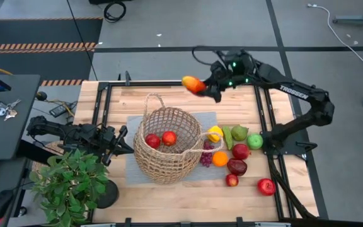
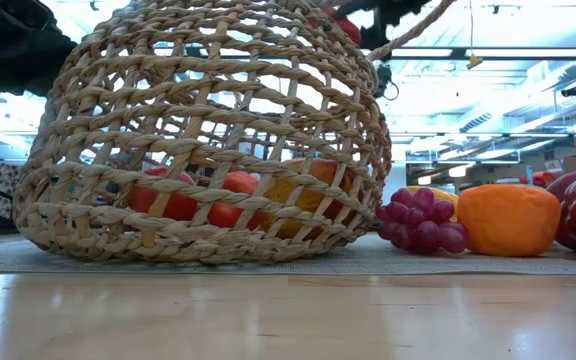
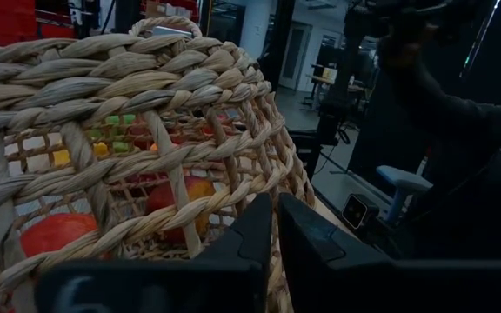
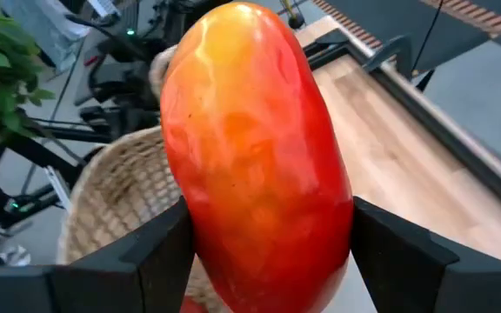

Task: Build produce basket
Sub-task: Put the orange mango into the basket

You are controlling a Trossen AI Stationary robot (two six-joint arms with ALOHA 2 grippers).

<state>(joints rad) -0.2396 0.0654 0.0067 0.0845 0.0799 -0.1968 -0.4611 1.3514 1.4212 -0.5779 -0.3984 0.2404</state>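
Red-orange mango is being gripped between the fingers of the right gripper, held in the air over the far part of the table, beyond the basket. Two red apples are lying inside the basket, other produce just beside it. The left gripper is being kept closed, fingers together, against the basket's side.

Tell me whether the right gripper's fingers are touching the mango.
Touching. The right wrist view shows the mango clamped between the right gripper's dark fingers, one pressed against each side with no gap.
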